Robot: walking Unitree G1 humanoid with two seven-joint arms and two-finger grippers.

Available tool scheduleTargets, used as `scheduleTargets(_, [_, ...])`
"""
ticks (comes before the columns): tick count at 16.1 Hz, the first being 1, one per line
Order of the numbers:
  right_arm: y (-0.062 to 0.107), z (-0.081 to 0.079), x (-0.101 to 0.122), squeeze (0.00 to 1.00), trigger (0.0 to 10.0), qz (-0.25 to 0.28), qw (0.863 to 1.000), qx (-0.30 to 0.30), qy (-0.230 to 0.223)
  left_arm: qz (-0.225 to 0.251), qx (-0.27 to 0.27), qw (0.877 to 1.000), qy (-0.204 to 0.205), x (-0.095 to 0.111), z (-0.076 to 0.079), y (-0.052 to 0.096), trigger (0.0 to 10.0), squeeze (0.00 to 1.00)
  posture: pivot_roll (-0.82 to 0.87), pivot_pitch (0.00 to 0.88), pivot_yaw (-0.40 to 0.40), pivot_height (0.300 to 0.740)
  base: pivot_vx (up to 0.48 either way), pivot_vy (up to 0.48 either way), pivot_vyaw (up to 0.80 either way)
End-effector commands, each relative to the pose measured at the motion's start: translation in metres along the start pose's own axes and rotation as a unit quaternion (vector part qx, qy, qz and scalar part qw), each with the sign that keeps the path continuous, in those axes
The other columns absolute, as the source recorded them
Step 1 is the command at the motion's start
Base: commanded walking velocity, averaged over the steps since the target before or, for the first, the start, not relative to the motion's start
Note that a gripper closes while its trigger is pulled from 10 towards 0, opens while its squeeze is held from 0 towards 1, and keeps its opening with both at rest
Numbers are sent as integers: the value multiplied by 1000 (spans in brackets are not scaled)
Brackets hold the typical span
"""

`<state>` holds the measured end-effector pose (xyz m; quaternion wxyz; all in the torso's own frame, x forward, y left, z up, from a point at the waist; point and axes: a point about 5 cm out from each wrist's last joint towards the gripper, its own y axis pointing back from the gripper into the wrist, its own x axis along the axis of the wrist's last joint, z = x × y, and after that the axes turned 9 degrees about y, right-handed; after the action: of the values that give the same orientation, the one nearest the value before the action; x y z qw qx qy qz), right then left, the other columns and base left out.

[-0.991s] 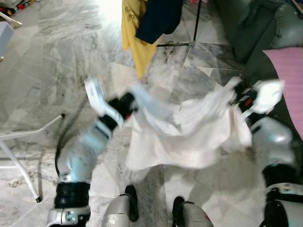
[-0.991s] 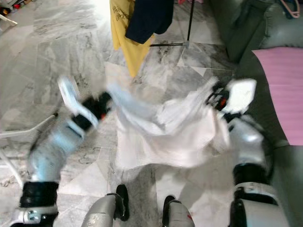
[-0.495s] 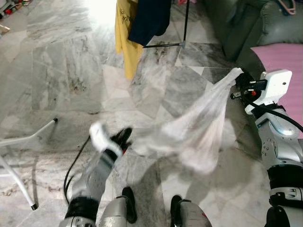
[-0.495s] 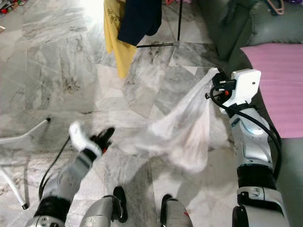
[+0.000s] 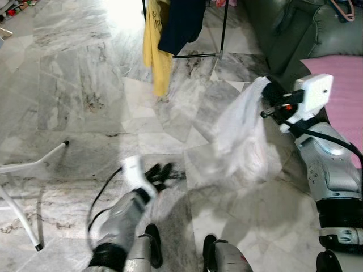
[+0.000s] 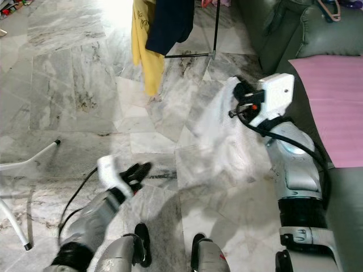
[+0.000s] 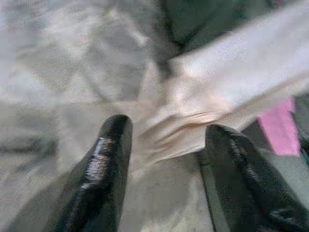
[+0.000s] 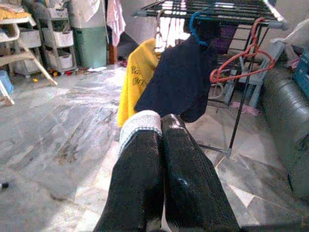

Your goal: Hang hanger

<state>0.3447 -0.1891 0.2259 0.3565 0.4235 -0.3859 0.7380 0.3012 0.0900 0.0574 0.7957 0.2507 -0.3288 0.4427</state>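
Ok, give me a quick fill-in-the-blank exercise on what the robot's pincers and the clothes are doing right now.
1. The right pincer is shut on the thin ____ garment.
2. The left pincer, well above the marble floor, has its fingers ____.
3. On the metal drying rack, a yellow shirt hangs beside a ____ top.

Missing words: white; open; navy
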Motion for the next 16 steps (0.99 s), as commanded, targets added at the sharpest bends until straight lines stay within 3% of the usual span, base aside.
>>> scheduleTargets(1, [-3,-6,5,0,0,2,1000,2,8,5,-14,1000,-19,0,9,-3,10000,1000,-97,263,-2,740,0,0,0])
scheduleTargets(2, [-5,-10,2,0,0,-3,1000,-8,-2,25,-25,999,-38,9,19,-9,10000,1000,-95,262,0,740,0,0,0])
scheduleTargets(5, [-9,-21,0,0,0,-3,1000,-19,-23,46,-30,997,-51,17,30,-18,10000,1000,-88,257,8,740,0,0,0])
scheduleTargets(8, [-27,-43,5,0,0,3,999,-16,-48,39,-51,997,-31,11,45,-29,10000,1000,-105,261,10,740,0,0,0])
scheduleTargets(13, [-54,-54,22,0,0,12,997,-39,-69,25,-59,997,-32,-5,57,-34,10000,1000,-147,275,-8,740,0,0,0])
scheduleTargets(16, [-69,-61,39,0,0,24,993,-48,-109,31,-42,997,-49,-9,60,-39,10000,1000,-157,277,-20,740,0,0,0])
